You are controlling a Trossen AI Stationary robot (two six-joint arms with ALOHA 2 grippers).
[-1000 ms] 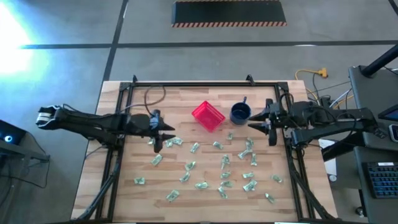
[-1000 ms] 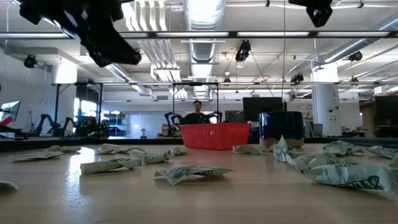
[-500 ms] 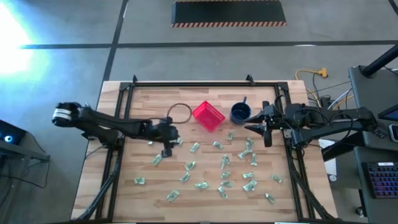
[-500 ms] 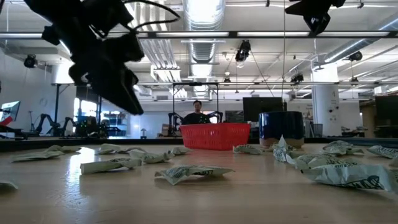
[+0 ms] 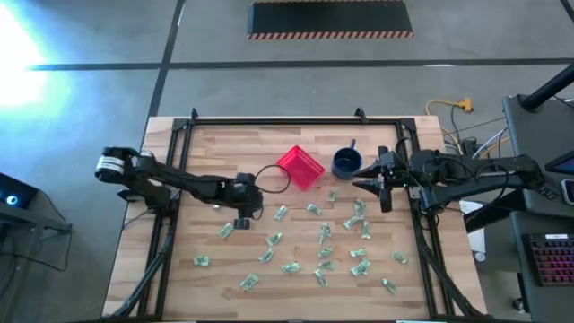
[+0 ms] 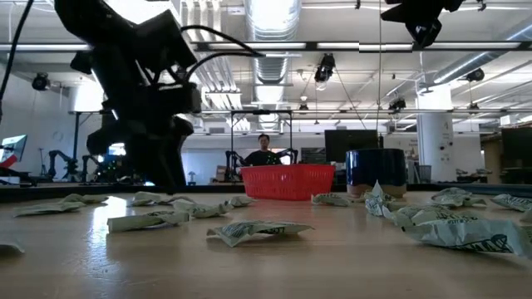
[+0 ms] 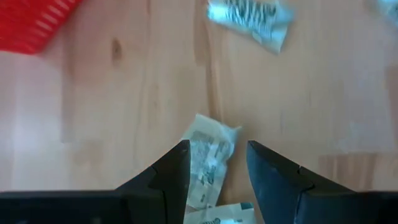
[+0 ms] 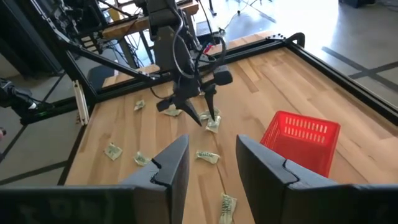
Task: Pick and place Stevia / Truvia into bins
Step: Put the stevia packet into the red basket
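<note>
Several pale green and white Stevia sachets (image 5: 323, 242) lie flat, scattered over the wooden table's middle and near right. The red basket (image 5: 300, 168) stands on its base at the far middle, showing no sachets inside. My left gripper (image 5: 242, 213) is low over the table left of the basket, pointing steeply down and open. One finger stands on each side of a sachet (image 7: 208, 155) that lies on the wood; the right wrist view shows that gripper (image 8: 208, 115) over it too. My right gripper (image 5: 381, 187) hangs open high by the mug, holding nothing.
A dark blue mug (image 5: 346, 162) stands right of the basket. Black frame rails (image 5: 269, 121) run along the table's far, left and right sides. A cable loop (image 5: 273, 178) from the left arm hangs near the basket. A person (image 6: 264, 149) sits far behind the table.
My left gripper has swung down from high above the table, rolling at the wrist. It now stands low over the sachets left of the basket. No sachet has moved.
</note>
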